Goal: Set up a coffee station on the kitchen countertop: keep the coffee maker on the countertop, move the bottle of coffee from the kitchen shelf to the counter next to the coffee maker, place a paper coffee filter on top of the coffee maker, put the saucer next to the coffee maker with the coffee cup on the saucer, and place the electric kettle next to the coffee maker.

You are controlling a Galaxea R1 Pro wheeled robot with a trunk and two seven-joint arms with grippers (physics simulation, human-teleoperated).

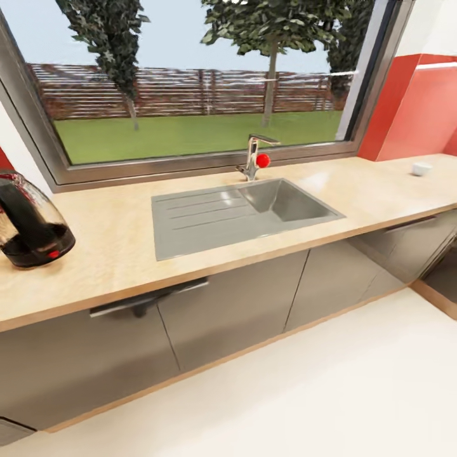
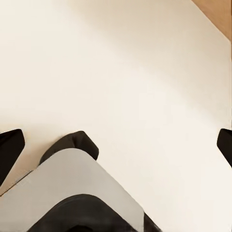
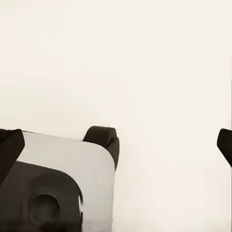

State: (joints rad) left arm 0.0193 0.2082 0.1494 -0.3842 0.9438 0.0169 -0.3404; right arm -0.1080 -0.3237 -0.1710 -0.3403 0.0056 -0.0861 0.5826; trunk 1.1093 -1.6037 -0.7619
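Note:
The electric kettle (image 1: 28, 222), a clear glass jug with a black base, black handle and red switch, stands on the kitchen countertop (image 1: 114, 254) at the far left. At the countertop's far right end sits the small white coffee cup (image 1: 421, 168). My left gripper (image 2: 116, 145) is open, its dark fingertips (image 2: 9, 147) wide apart above the pale floor. My right gripper (image 3: 116, 145) is open too, with nothing between its fingertips (image 3: 9, 145). The coffee maker, bottle of coffee, paper coffee filter and saucer are out of view.
A steel sink (image 1: 241, 212) with a drainboard is set in the middle of the countertop, with a tap (image 1: 254, 155) bearing a red knob behind it. A wide window runs behind. Grey cabinet fronts (image 1: 235, 304) stand below, and the pale floor (image 1: 330, 393) lies in front.

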